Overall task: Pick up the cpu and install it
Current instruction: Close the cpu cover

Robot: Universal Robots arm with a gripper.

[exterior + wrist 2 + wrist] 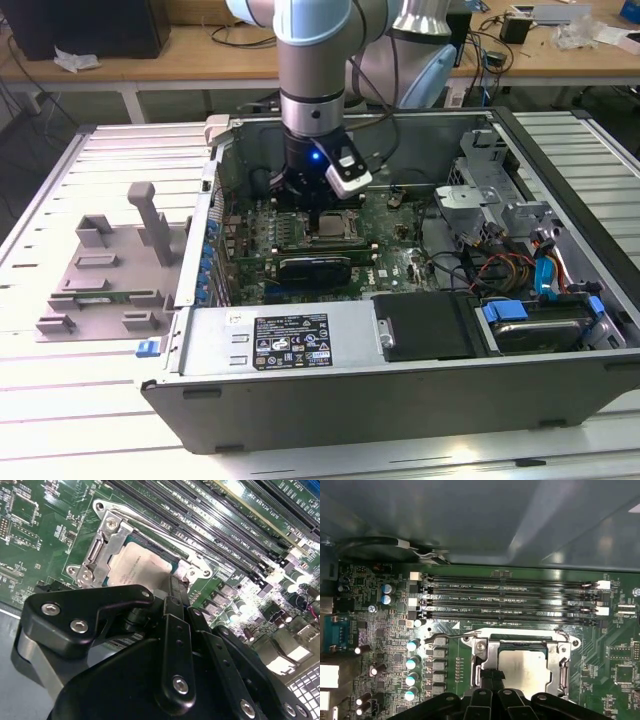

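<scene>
While the arm [315, 70] hangs down into the open computer case [400, 400], a grey plastic tray [100, 285] with upright blocks lies at the exterior view's left on the slatted table [70, 410], just beside the case wall. Toward the middle of that view, the gripper [320, 208] sits low over the green motherboard [400, 235], directly above the metal-framed socket [338, 238]. The cpu [335, 224] lies flat inside that socket, its pale silver top facing up. In both wrist views the cpu [142, 565] [525, 667] rests within the frame, with the gripper's black linkage [172, 645] close over one edge. The gripper is shut, holding nothing. Long memory slots [510, 600] run beside the socket. At the exterior view's right, coloured cables [505, 270] and a drive [535, 335] with blue tabs fill the case.
</scene>
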